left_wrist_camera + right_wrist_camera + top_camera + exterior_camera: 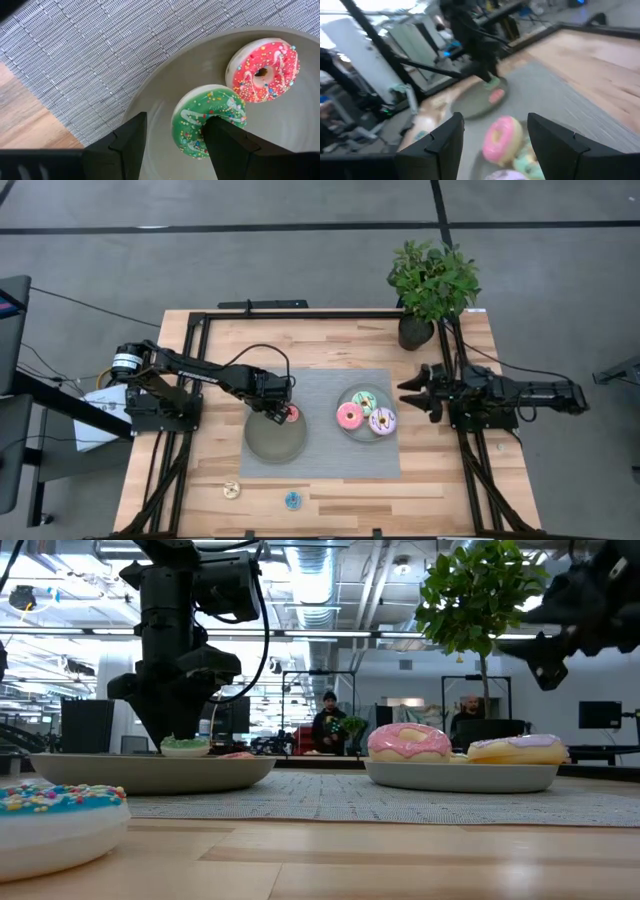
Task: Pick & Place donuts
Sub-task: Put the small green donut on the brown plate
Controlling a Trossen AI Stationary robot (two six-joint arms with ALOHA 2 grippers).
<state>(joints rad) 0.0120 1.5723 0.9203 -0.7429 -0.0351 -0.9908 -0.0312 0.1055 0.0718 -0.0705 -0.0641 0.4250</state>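
Item: small donuts to left plate (262, 442), in progress. I have the left gripper (172, 135) low over that plate's far rim, jaws parted, one finger through the hole of the green donut (210, 120), which seems to lie on the plate, unpinched; I judge it just placed. Red donut (263, 68) lies beside it. Right plate (345, 430) carries pink (349, 416), green-white (364, 401) and purple-white (382, 421) donuts. Cream (232, 489) and blue (291, 500) donuts wait on the wood at the near edge. Right gripper (492, 137) hovers open beside its plate, holding nothing. Next: reach into the right plate with the right gripper for the green-white donut.
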